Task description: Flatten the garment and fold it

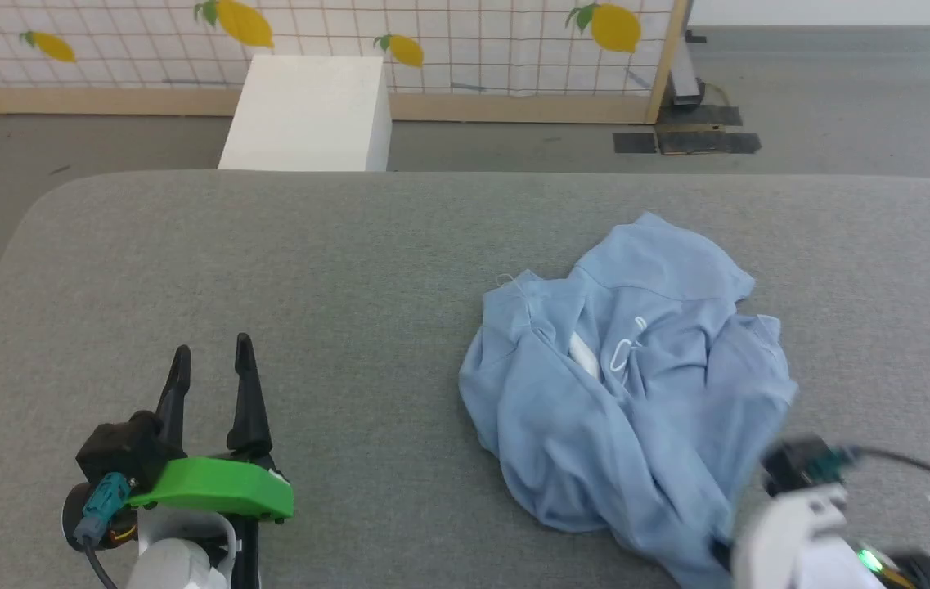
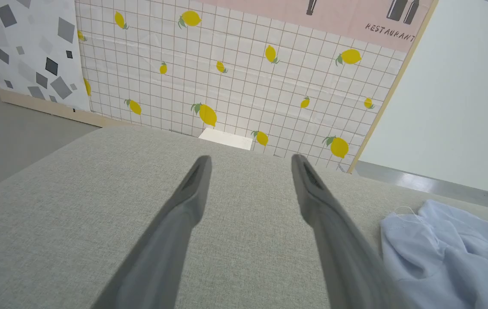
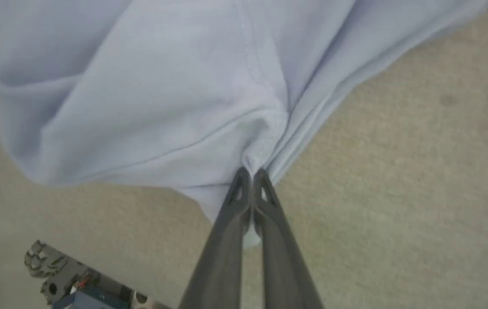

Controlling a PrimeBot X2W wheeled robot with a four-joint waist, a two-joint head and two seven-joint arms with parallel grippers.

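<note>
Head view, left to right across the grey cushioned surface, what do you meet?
Left hand with long dark fingers, open → crumpled light blue polo shirt → right hand, shut on the shirt's near edge.

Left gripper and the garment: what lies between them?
Only bare grey fabric surface, in the head view: the open left gripper sits apart from the crumpled garment.

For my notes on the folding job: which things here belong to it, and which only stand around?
Belong to the job: garment; right gripper, shut on its edge; open left gripper.
Only around: white box; lemon-patterned screen.
</note>
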